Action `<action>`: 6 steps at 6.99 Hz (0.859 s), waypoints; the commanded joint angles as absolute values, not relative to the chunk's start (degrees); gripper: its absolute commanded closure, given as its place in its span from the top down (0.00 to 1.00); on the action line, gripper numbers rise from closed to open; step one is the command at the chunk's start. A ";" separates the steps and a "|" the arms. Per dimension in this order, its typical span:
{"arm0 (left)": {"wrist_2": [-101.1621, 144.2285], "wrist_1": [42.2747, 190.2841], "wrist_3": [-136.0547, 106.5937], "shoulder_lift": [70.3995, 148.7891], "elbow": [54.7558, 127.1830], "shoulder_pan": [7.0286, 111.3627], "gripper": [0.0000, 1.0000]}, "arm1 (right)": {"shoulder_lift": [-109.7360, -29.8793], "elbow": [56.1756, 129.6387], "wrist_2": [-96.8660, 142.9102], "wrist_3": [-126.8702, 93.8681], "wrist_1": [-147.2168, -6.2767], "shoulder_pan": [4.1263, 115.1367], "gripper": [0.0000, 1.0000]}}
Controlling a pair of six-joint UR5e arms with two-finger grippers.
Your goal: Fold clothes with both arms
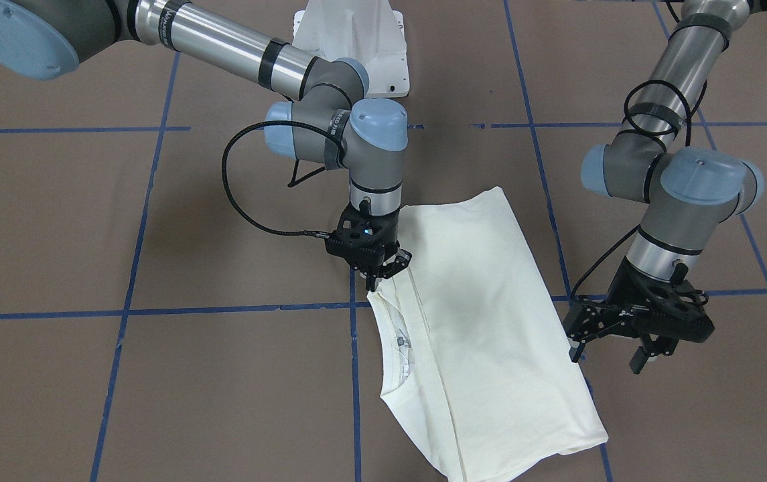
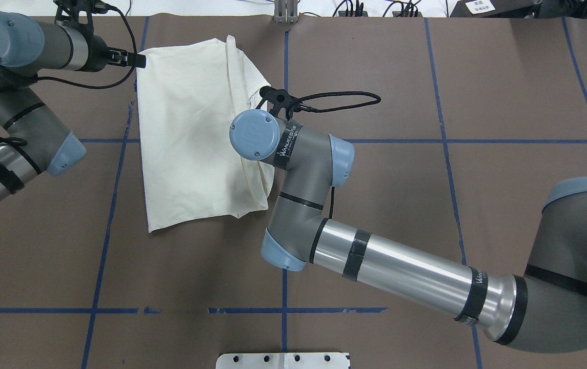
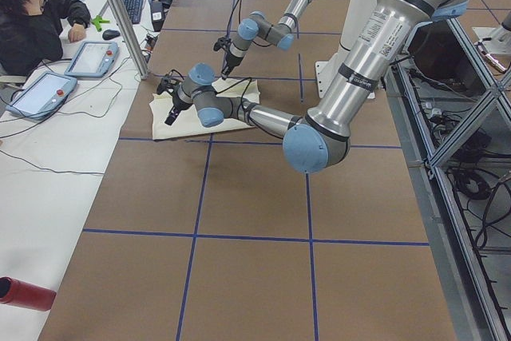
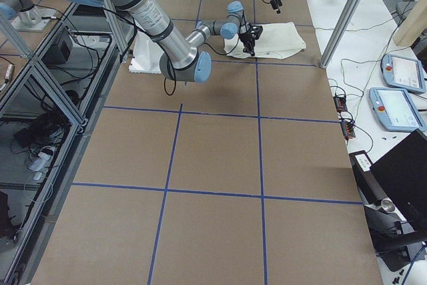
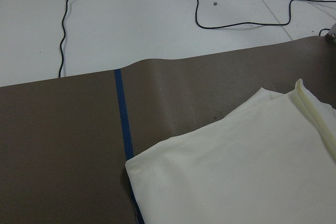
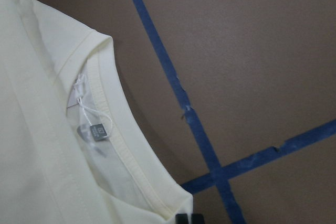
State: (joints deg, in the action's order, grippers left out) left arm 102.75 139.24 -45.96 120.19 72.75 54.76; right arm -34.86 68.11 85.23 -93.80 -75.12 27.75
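The cream shirt (image 1: 490,321) lies folded lengthwise into a long strip on the brown table, plain side up, with its collar and neck tag (image 6: 97,132) showing at one edge. My right gripper (image 1: 378,276) stands over that edge, shut on the shoulder hem (image 6: 173,205) beside the collar. My left gripper (image 1: 607,355) hovers open just off the opposite long edge, with nothing between its fingers. From overhead the left gripper (image 2: 132,59) sits by the shirt's (image 2: 190,138) far left corner. The left wrist view shows that corner (image 5: 252,166).
Blue tape lines (image 1: 155,312) grid the brown table. The white base block (image 1: 356,40) stands at the robot's side. Beyond the table's far edge, a white bench carries cables (image 5: 236,22) and tablets (image 3: 94,57), with a seated person (image 3: 32,21). A metal post (image 3: 120,13) rises near the shirt.
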 commanded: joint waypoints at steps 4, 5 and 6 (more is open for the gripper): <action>103.27 139.13 -46.05 120.06 73.65 54.58 1.00 | -68.87 105.44 81.22 -93.69 -75.76 22.78 0.00; 105.97 139.13 -46.32 119.97 73.65 54.58 1.00 | -70.99 107.30 80.08 -93.95 -75.76 21.37 0.00; 106.26 139.04 -46.41 119.54 74.09 54.58 1.00 | -71.54 108.01 77.98 -93.87 -75.85 19.62 0.99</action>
